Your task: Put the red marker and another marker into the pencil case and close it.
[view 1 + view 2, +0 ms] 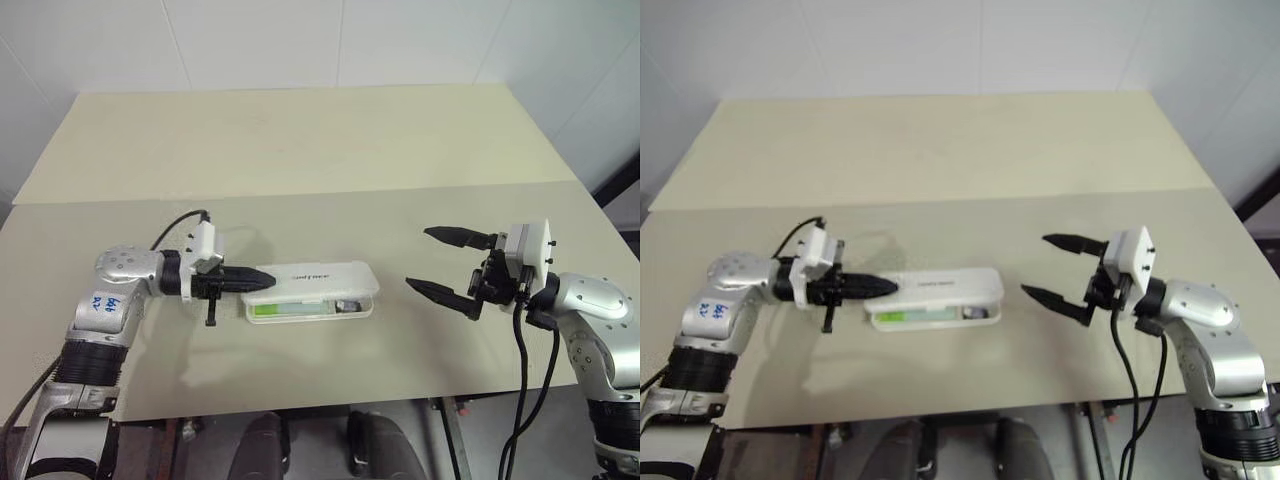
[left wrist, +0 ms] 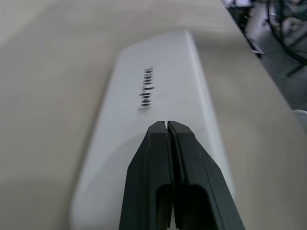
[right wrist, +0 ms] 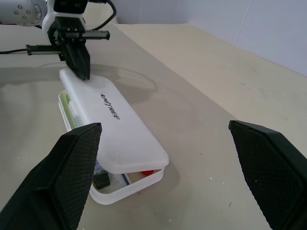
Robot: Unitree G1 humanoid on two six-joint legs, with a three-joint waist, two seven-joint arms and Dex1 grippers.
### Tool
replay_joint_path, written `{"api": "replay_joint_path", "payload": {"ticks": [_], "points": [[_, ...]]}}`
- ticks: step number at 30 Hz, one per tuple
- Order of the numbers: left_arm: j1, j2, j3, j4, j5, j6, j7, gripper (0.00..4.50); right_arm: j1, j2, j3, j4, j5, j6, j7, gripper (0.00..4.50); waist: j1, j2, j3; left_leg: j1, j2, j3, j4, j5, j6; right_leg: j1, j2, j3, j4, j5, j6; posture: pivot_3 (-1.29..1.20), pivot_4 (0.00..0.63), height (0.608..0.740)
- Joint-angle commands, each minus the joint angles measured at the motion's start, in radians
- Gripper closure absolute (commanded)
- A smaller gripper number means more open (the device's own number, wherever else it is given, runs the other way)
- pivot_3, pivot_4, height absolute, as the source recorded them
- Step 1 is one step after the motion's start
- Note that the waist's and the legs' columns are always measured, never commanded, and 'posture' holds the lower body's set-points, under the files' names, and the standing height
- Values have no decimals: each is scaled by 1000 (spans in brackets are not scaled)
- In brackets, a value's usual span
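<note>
**Lid-closing step: both markers in tray, case not yet shut**

Left eye view. Pencil case [image 1: 315,290], white, centre of frame on the tan table [image 1: 300,150]; lid lowered but ajar, front of tray showing. Another marker [image 1: 285,310], green, lies in the tray's left part; a dark item sits at its right end, identity unclear. Left gripper [image 1: 262,279], jaws clenched on nothing, tip at the lid's left end. Right gripper [image 1: 435,262], centre right, jaws released wide, empty, well apart from the case.

Left wrist view. Clenched black fingers [image 2: 158,182] rest on or just over the lid. Lettering "UNITREE" readable, upper centre.

Right wrist view. Lid tilted over the tray, gap at lower centre; the red marker [image 3: 147,172] glimpsed as a red end inside.

Judgement: loading looks done; closing is in hand. Next move calls for pressing the lid down until it seats, without sliding the case.
</note>
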Motion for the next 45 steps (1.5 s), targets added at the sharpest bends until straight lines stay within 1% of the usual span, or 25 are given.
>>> {"api": "replay_joint_path", "payload": {"ticks": [1, 5, 12, 16, 21, 25, 28, 29, 30, 32, 35, 36, 37, 38, 41, 45], "points": [[15, 7, -38, -34, 29, 19, 5, 4489, 11, 9, -26, -46, 16, -17, -18, 0, -2, 0, 0, 0, 0, 0, 0, 0, 0, 0, 0, 0, 0, 0, 0, 0, 150, 740], [8, -9, -81, -3, 87, 18, 47, 4489, 29, 17, -24, -66, 12, -23, -34, 0, 0, 0, 0, 0, 0, 0, 0, 0, 0, 0, 1, 0, 0, 0, 0, 0, 150, 740], [0, -25, -124, 2, 115, 57, 90, 4489, 57, 34, -23, -102, 9, -28, -63, 0, 1, 1, -1, 1, 0, -1, 1, 0, 0, 1, 0, 0, 1, 0, 0, 0, 150, 740], [5, -7, -176, -17, 130, 161, 92, 4489, 74, 43, -24, -120, 9, -30, -77, 0, 2, 2, -3, 1, 0, -1, 2, 0, 0, 2, 0, 0, 1, 0, 0, 0, 150, 740], [14, -14, -190, -36, 129, 214, 117, 4489, 79, 50, -16, -120, 5, -41, -85, 0, 1, 8, -9, 2, -1, -1, 2, 0, 0, 3, -1, 0, -1, -2, -4, 0, 150, 740], [29, -49, -123, -60, 60, 230, 136, 4489, 66, 58, -5, -102, -5, -52, -84, 0, 1, 10, -11, 2, 0, -1, 2, 0, 0, 3, 0, 0, -1, -2, -5, 0, 150, 740], [31, -80, -39, -61, 2, 186, 145, 4489, 54, 60, 0, -82, -8, -58, -74, 0, 1, 10, -11, 2, 0, -1, 3, 0, 1, 3, 0, 0, -1, -3, -5, 0, 150, 740], [43, -80, 9, -73, -48, 158, 108, 4489, 47, 59, 2, -70, -9, -62, -68, 0, 1, 10, -11, 1, 0, -1, 3, 0, 1, 3, 0, 0, -1, -3, -5, 0, 150, 740], [54, -73, 48, -87, -93, 154, 76, 4489, 41, 57, 3, -58, -10, -65, -62, 0, -2, 9, -10, 1, 0, -1, 3, 0, 1, 3, 0, 0, -1, -2, -5, 0, 150, 740], [63, -65, 117, -94, -136, 125, 69, 4489, 30, 53, 3, -34, -10, -71, -49, 0, -4, 8, -10, 0, 1, -1, 3, 0, 1, 2, 0, 0, 0, -2, -5, 0, 150, 740], [78, -33, 162, -98, -144, 106, 67, 4489, 18, 45, -4, 1, -8, -80, -23, 0, -2, 8, -10, 1, 1, -1, 3, 0, 1, 1, 0, 0, 1, -1, -3, 0, 150, 740], [93, -15, 175, -113, -150, 126, 72, 4489, 13, 43, -6, 14, -8, -83, -15, 0, -2, 8, -10, 1, 1, -1, 2, 0, 1, 1, 1, -1, 1, -1, -3, 0, 150, 740], [102, -6, 181, -127, -153, 142, 81, 4077, 8, 40, -10, 27, -7, -86, -5, 0, -2, 8, -10, 1, 1, -1, 2, 0, 1, 1, 1, -1, 1, -1, -3, 0, 150, 740], [126, 11, 196, -149, -155, 154, 88, 3895, 1, 36, -11, 42, -7, -90, 3, 0, -3, 8, -10, 1, 1, -1, 2, 0, 1, 1, 1, 0, 1, -1, -3, 0, 150, 740], [190, 35, 239, -195, -143, 109, 110, 2871, -19, 25, -16, 79, -10, -98, 28, 0, -5, 8, -10, 1, 1, 0, 2, -1, 1, 1, 0, 1, -1, -1, -2, 0, 150, 740], [234, 18, 283, -226, -139, 66, 176, 1514, -30, 6, -27, 132, -13, -123, 60, 0, 0, 8, -10, 1, 1, -1, 1, -2, -1, 1, -1, 0, -1, -2, -5, 0, 150, 740]]}}
